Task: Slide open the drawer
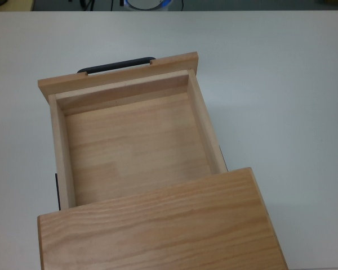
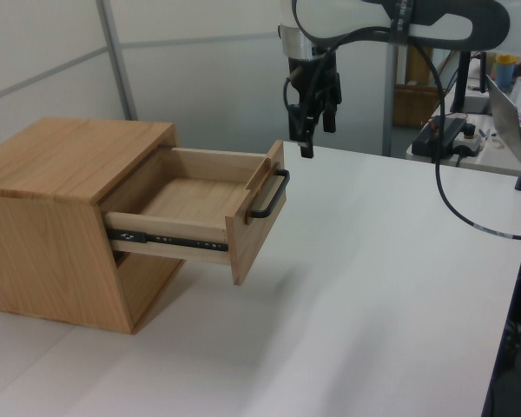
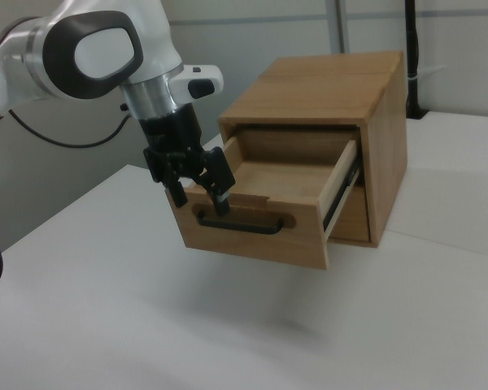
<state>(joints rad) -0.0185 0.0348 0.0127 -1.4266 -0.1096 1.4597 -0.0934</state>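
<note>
Gripper [image 3: 199, 197]: hangs empty, fingers apart, clamped on nothing; sits above and just beyond the handle [image 3: 240, 223] in the left view, touching neither bar nor panel; lies out of the top view's frame. Drawer [image 1: 135, 146]: stands pulled well out of the cabinet [image 2: 61, 217], most of its floor bare under the top view, rear part under the top slab [image 1: 158, 225]; holds nothing. Judged open as the task asks. Handling, as a judgement: rigid wooden box, no give, probably light while empty; rides on black runners [image 2: 165, 236], so likely moves freely along one line only and binds if dragged askew. Best hold: middle of the bar handle, one finger on each side of the bar, pull straight out from the front panel [image 2: 256, 221]. Smooth metal bar may let the pads slip; panel edges offer no hold. May also shift the whole cabinet across the table [image 1: 281, 84] if tugged hard at full extension. Count: one gripper, one drawer, one handle, one cabinet, two runners, one seen on each flank.
</note>
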